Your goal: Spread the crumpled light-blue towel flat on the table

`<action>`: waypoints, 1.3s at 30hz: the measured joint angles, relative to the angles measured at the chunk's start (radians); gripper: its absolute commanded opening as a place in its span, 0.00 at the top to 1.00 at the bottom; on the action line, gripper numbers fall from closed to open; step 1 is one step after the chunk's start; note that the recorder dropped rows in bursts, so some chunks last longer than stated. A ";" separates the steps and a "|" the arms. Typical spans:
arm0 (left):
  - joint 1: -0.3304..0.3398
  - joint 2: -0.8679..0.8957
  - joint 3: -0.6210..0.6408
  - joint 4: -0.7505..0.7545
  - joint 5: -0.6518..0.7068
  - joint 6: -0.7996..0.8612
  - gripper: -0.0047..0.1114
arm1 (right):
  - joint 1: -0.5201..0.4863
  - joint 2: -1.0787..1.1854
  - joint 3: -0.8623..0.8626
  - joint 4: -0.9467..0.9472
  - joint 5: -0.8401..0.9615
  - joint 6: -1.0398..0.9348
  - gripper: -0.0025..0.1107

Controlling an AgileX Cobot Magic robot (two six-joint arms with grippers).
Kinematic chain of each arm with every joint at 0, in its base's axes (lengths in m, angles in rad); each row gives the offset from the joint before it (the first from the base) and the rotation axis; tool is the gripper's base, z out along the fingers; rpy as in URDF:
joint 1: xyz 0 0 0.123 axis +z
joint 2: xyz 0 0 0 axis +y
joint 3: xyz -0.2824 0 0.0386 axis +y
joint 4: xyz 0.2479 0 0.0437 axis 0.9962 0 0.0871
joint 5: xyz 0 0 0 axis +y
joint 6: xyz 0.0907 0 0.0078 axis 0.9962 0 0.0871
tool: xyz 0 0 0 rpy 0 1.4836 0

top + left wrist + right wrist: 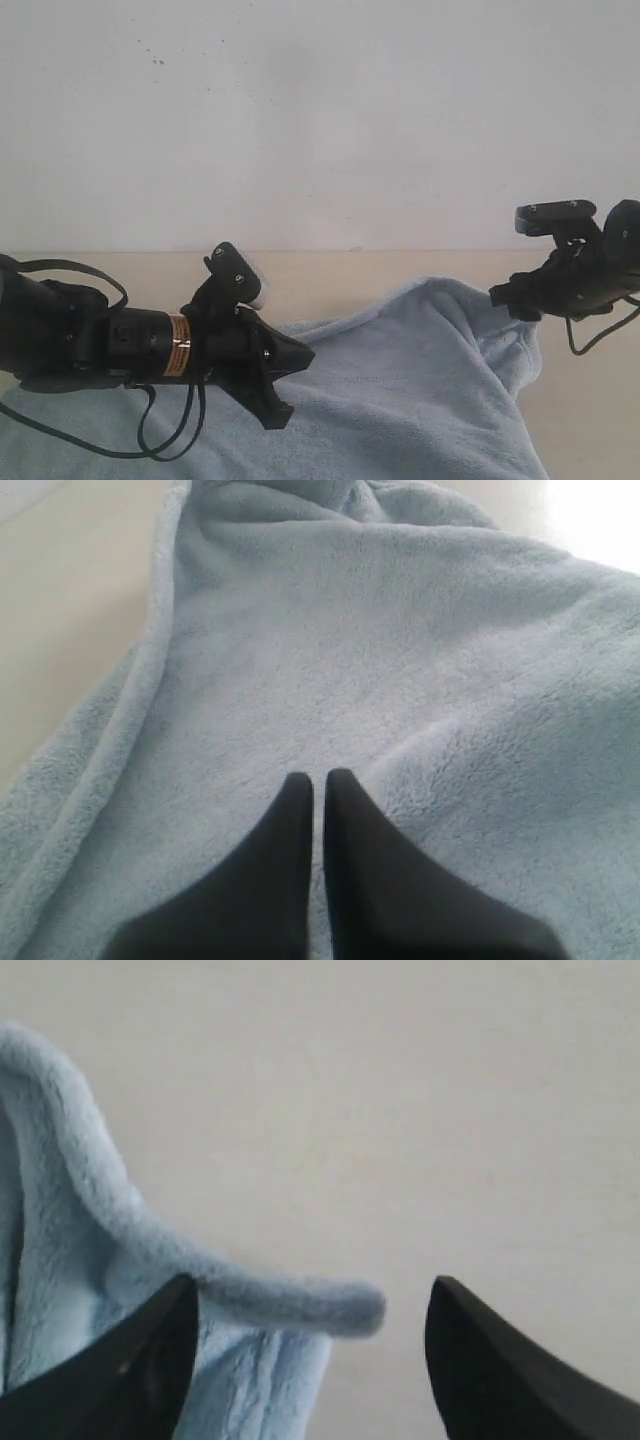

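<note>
The orange label (178, 345) on the left arm (90, 340) cannot be read.

Bench (330, 272): pale beige, smooth, matte.
On it: light-blue fluffy towel (400, 400), rumpled, hemmed, humped up toward the right.
Bare bench: strip behind the towel, patch at right.

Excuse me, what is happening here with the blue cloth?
A two-arm robot is working on a pale blue towel lying on the beige table. The left end effector is shut, its tips over the cloth; whether it pinches any cloth cannot be told. The right end effector is open, with the towel's hem between its jaws, not gripped. The towel is not yet flat: it rises in a fold near the right end effector.
</note>
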 measured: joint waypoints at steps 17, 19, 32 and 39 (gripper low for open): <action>0.000 0.002 0.000 0.000 -0.017 -0.039 0.93 | 0.010 0.100 -0.136 -0.002 0.025 -0.070 0.98; 0.000 0.002 0.000 0.000 -0.017 -0.039 0.93 | 0.010 0.102 -0.136 -0.002 0.023 -0.075 0.98; -0.143 0.087 0.000 0.014 -0.337 -0.077 0.93 | 0.010 0.097 -0.140 0.066 0.795 -0.178 0.98; -0.169 0.087 0.000 0.014 -0.213 -0.115 0.93 | 0.010 0.072 -0.140 0.132 0.652 -0.189 0.98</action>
